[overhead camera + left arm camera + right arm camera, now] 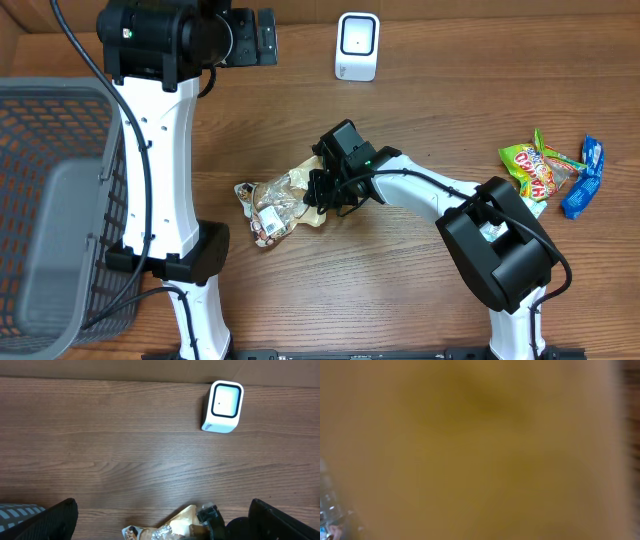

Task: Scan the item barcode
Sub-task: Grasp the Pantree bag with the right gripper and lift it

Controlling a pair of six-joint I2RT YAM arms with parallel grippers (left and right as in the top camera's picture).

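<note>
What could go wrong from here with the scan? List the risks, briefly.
1. The right end effector is shut on one end of the crinkly snack bag; the rest may sag or slip out when lifted.
2. The barcode label faces up in the overhead view, but the bag could still reach the scanner with the code facing away.
3. The right wrist view is a tan blur, so the grip cannot be checked from it.

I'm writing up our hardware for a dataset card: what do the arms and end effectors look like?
The left arm and right arm have white links between bulky black joint housings, with black cables alongside. Small holes dot the left arm's white link; a green light glows on each arm. The left end effector and right end effector are black.
</note>
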